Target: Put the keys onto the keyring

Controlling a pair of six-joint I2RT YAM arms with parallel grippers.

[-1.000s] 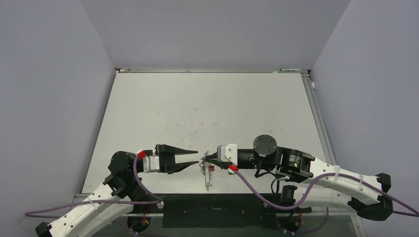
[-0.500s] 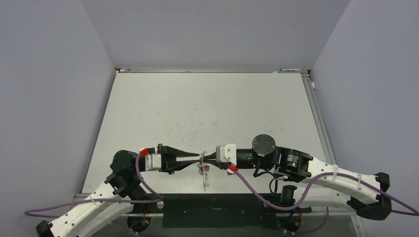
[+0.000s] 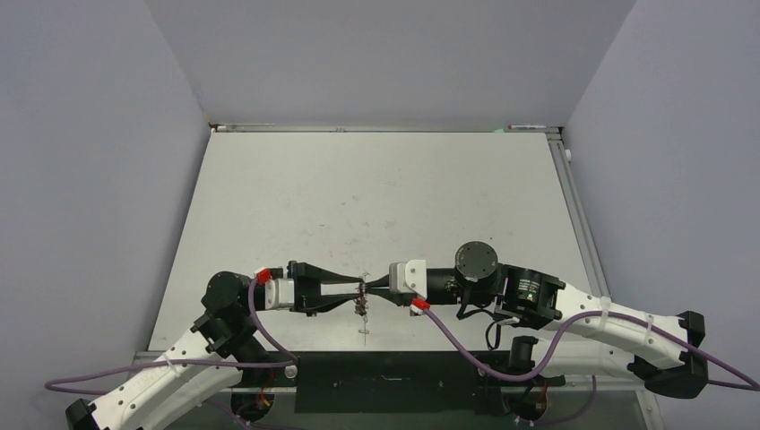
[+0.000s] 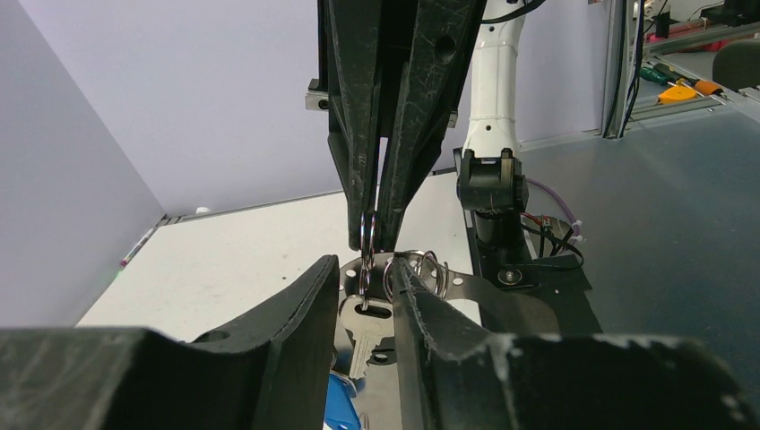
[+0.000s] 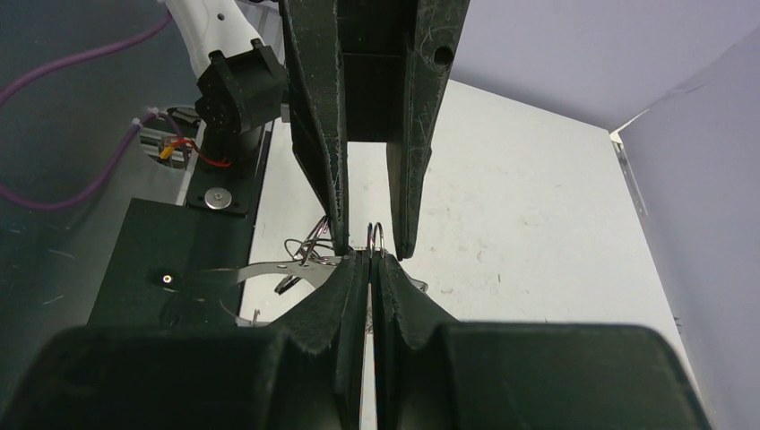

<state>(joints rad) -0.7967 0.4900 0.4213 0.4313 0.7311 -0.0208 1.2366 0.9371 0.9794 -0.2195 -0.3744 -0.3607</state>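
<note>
Hanging over the white table [image 3: 358,197] (near its front edge), the small dark oval loop of keys [image 4: 367,235] is pinched by the right gripper [image 5: 368,258], its jaws pressed together. The left gripper [image 4: 363,269] holds its jaws narrowly spread around it, beside the thin silvery-grey keyring [image 4: 466,284].

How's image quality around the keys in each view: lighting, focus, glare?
Top external: even light, no glare, but the keys are too small to resolve. Left wrist: own jaws dark and soft in the foreground, keys fairly sharp. Right wrist: own jaws blurred, filling the bottom.
</note>
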